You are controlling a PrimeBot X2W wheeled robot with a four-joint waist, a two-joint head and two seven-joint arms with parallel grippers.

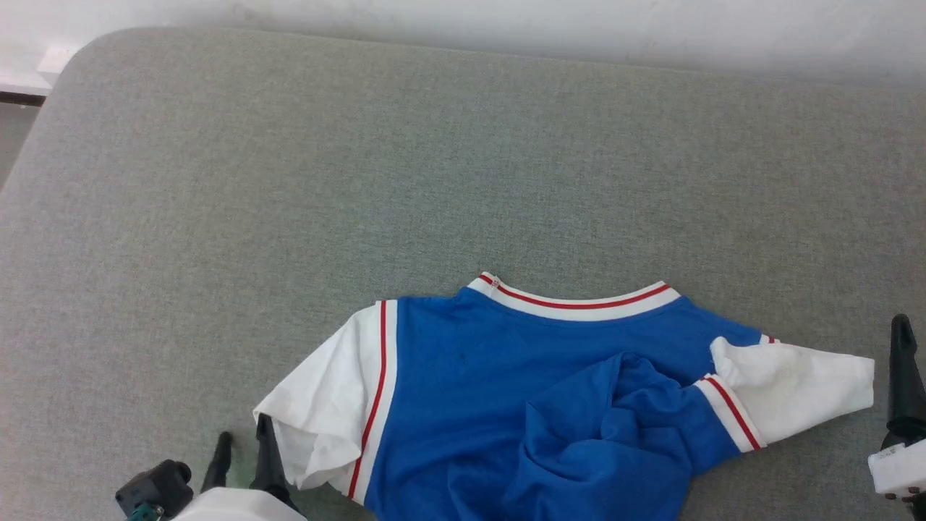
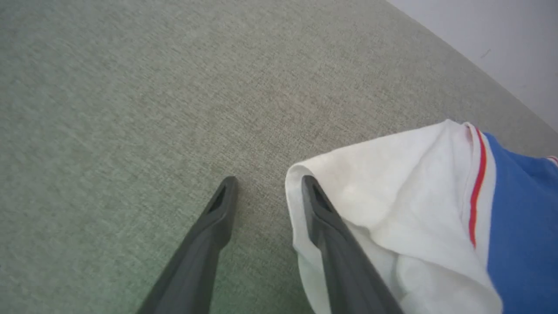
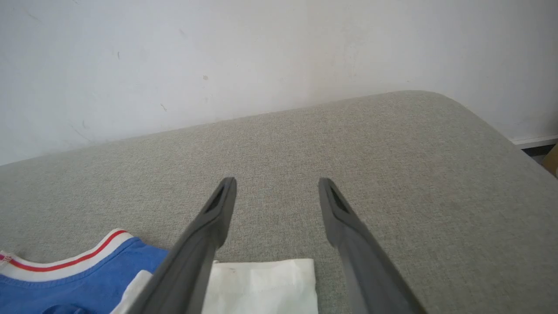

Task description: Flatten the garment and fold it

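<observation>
The royal-blue T-shirt [image 1: 463, 383] lies on the grey padded surface [image 1: 434, 159], with its red-striped white neck band [image 1: 579, 304] towards the far side. Blue cloth is bunched up over its lower right part [image 1: 600, 434]. One white sleeve [image 1: 325, 405] spreads left, the other [image 1: 803, 387] right. My left gripper [image 1: 244, 427] is open at the left sleeve's edge; in the left wrist view [image 2: 268, 179] one finger overlaps the sleeve's [image 2: 392, 183] rim, gripping nothing. My right gripper [image 1: 901, 325] is open beside the right sleeve's end [image 3: 261, 283], which lies below its fingers [image 3: 277, 181].
The padded surface stretches wide and bare beyond the shirt to a white wall [image 1: 506, 22]. Its rounded left corner [image 1: 65, 72] drops off to the floor. In the right wrist view the right corner [image 3: 492, 122] ends near a skirting board [image 3: 534, 141].
</observation>
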